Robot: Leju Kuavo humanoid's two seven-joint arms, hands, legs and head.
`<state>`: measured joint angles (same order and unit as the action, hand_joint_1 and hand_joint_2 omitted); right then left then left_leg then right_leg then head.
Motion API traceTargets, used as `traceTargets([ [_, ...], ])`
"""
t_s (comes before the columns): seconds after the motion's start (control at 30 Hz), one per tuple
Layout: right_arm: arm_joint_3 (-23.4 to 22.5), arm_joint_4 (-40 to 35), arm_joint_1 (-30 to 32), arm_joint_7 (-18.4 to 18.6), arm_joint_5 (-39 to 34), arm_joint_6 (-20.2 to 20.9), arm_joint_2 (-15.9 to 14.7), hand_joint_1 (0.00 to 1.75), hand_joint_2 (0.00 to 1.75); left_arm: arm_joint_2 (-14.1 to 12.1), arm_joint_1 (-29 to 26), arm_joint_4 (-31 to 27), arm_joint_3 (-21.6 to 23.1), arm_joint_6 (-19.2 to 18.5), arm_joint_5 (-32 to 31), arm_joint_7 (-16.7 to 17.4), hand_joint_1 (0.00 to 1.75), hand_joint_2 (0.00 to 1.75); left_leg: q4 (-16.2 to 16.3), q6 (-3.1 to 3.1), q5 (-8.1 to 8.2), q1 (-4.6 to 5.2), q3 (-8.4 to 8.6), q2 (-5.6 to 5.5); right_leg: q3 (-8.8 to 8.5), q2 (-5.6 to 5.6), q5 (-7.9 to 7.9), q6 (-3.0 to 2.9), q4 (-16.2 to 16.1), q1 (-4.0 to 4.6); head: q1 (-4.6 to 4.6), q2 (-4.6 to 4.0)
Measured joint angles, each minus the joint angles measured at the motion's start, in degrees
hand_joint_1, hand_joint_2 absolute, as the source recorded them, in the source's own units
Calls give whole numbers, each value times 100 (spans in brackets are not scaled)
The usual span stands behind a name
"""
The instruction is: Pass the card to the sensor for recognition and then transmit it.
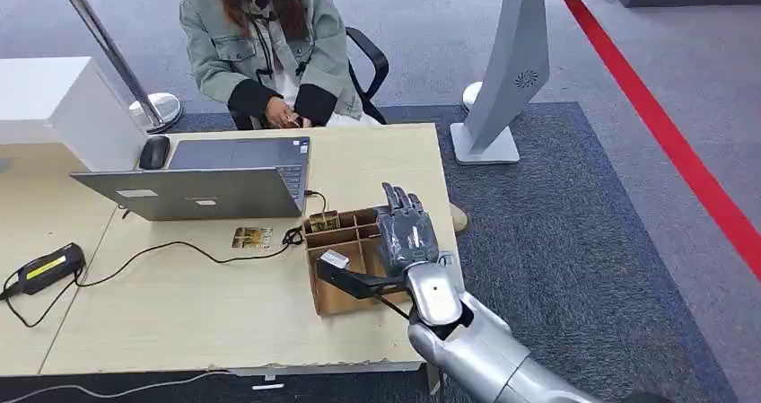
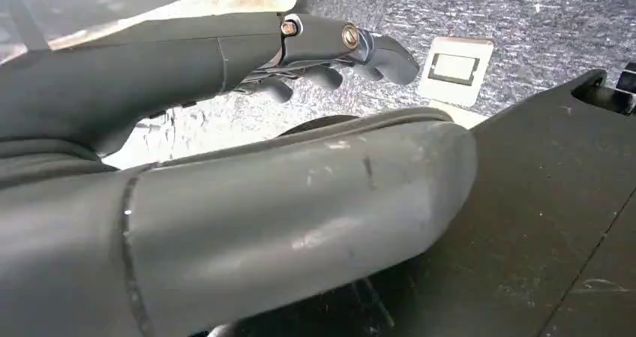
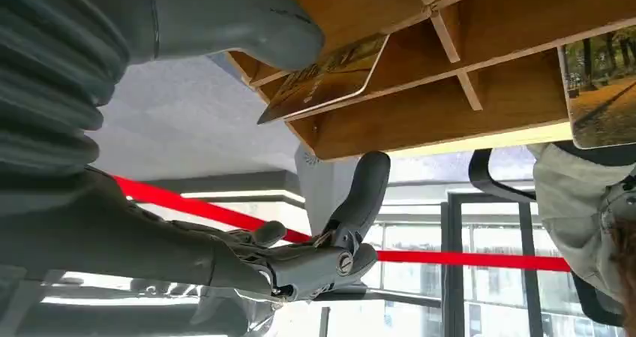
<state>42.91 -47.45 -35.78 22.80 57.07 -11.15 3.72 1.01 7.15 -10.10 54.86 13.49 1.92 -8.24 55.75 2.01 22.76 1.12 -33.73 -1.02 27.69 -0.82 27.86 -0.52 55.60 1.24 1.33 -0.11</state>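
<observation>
- Currently the right robot hand (image 1: 408, 234) hovers with fingers spread, empty, above the divided box (image 1: 345, 264).
- Card (image 3: 326, 80) stands tilted in a box compartment; probably thin, stiff, slick, so pinch its exposed edge.

The right hand (image 1: 408, 232) lies over the near-right part of the wooden divided box (image 1: 345, 241), hiding the compartments beneath it. In the right wrist view the thumb (image 3: 247, 22) covers one end of the card (image 3: 326, 78) in the box, so whether it touches the card cannot be told. A second card (image 3: 604, 89) is cut off by the picture's edge. The seated person (image 1: 265, 48) is cut off at the top of the head view (hands in view in her lap). The left hand's thumb and fingers show in the left wrist view.
</observation>
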Motion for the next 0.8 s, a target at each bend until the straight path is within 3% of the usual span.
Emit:
traceTargets([
  [0.57,2,-2,1,35,-13,63,-2,84,175,0,1,0,-2,39,-2,0,0,0,0,0,0,0,0,0,0,0,0,0,0,0,0,0],
  [0.8,2,-2,5,66,-15,94,-7,96,175,0,1,0,-48,127,-2,0,0,0,0,0,0,0,0,0,1,0,0,0,0,0,0,0],
])
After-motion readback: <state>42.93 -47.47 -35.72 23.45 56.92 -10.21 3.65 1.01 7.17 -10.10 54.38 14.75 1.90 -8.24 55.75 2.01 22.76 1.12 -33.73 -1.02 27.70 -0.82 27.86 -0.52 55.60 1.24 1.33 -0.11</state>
